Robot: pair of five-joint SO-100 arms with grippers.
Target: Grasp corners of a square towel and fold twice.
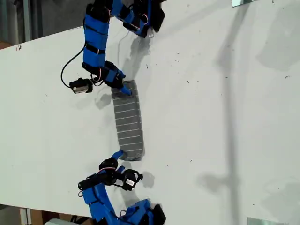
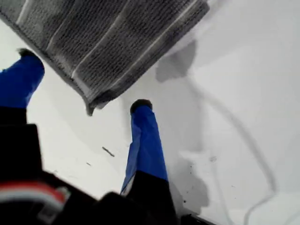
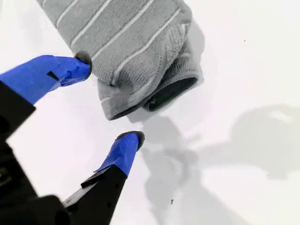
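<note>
My first claw [image 2: 84, 79]: jaws apart, holding nothing, one tip on either side of a towel corner [image 2: 91, 105].
My second claw [image 3: 108, 99]: jaws apart, empty; one fingertip [image 3: 83, 60] right at the cloth's edge, the other on bare bench just beside a rumpled corner [image 3: 112, 110].
Towel [image 1: 129, 122]: folded into a narrow striped strip, flat on the bench, running between the two arms in the exterior view.
Bench [image 1: 211, 117]: white, with faint specks.
</note>
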